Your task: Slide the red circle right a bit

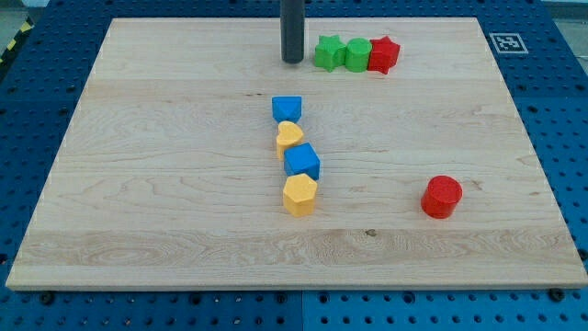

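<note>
The red circle (pixel 442 196) is a short red cylinder lying at the board's lower right, alone. My tip (pixel 292 61) rests near the view's top centre, far up and left of the red circle. It stands just left of a row of three touching blocks: a green star (pixel 328 52), a green block (pixel 357 53) and a red star (pixel 384 53). No block touches the tip.
A column of blocks runs down the board's middle: a blue block (pixel 287 108), a yellow heart-like block (pixel 289 138), a blue block (pixel 301 162) and a yellow hexagon (pixel 299 195). The wooden board (pixel 138 184) lies on a blue pegboard table.
</note>
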Robot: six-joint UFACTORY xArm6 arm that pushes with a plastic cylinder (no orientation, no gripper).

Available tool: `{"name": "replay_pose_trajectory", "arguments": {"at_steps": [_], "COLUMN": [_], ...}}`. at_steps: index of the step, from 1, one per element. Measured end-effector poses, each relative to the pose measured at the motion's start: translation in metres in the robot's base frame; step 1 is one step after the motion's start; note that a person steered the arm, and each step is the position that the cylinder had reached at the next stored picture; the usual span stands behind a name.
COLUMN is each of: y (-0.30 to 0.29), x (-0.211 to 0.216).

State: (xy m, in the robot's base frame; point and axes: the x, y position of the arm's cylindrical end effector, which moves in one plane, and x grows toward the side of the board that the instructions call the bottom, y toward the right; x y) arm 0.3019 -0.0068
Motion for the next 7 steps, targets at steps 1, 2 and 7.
{"name": "replay_pose_trajectory", "arguments": {"at_steps": [1,2,7], "y": [0.030,0.092,0.193], "x": [0.036,0.073,0.285]}}
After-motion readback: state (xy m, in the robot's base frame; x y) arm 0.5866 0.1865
